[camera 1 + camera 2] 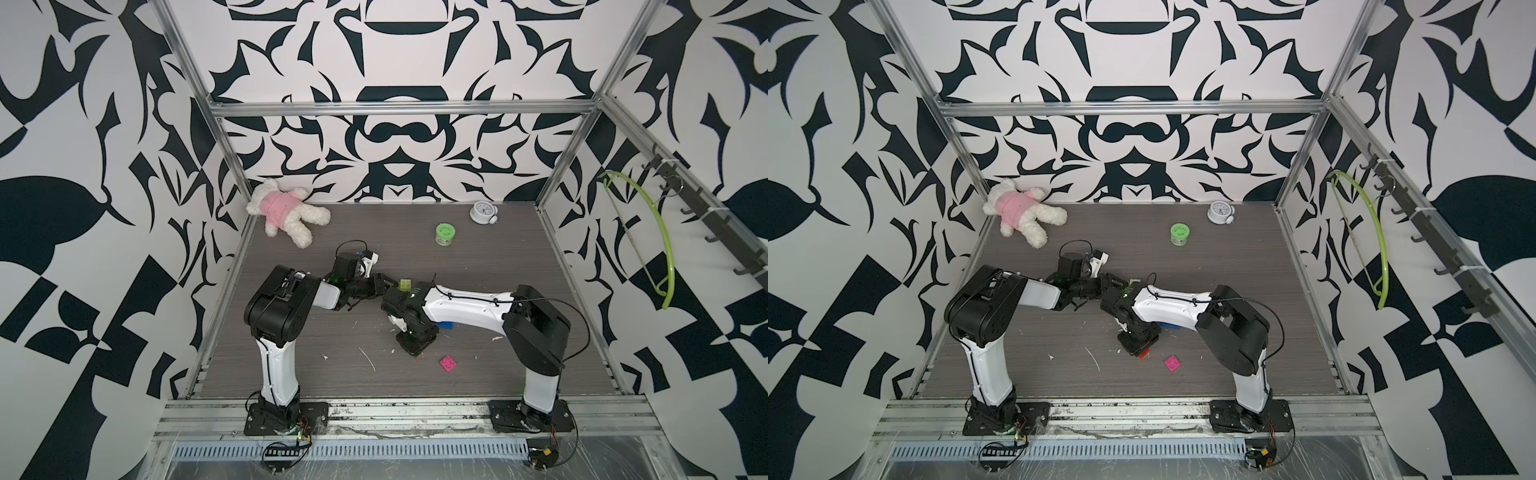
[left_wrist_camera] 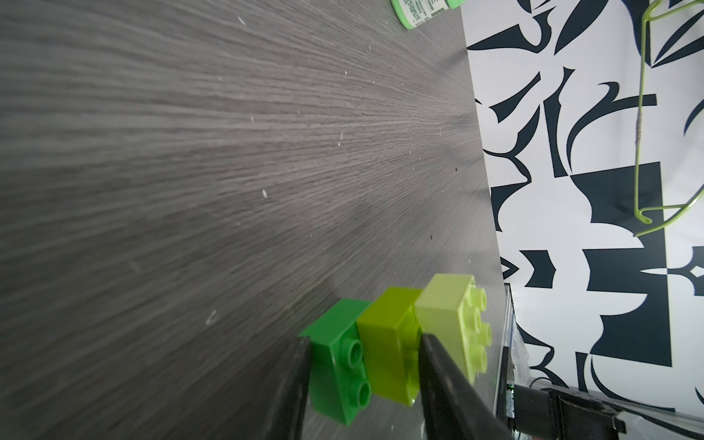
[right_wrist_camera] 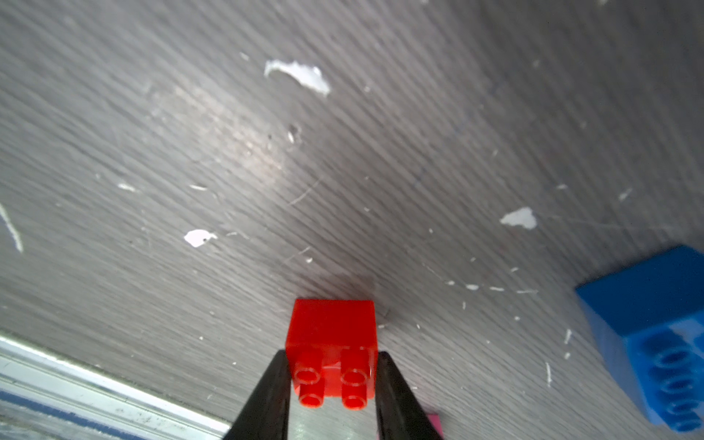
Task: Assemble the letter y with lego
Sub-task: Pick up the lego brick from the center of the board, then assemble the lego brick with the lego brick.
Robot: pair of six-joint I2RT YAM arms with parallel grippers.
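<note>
Pink brick (image 1: 449,363) lies loose on the counter (image 1: 340,386), nearest the arm bases. Just behind it, the right claw (image 3: 332,356) is clenched on the red brick (image 3: 331,327), low over the counter. The blue brick (image 3: 647,343) is near it, partly under that arm in both top views. Further back, the left claw (image 2: 364,341) grasps a joined stack (image 2: 388,343) of green, lime and pale lime bricks. Far end: green tub (image 1: 444,234), clock (image 1: 482,212), plush toy (image 1: 286,212).

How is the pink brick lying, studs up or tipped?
Studs up: the pink brick sits flat on the table, with studs visible in both top views.
</note>
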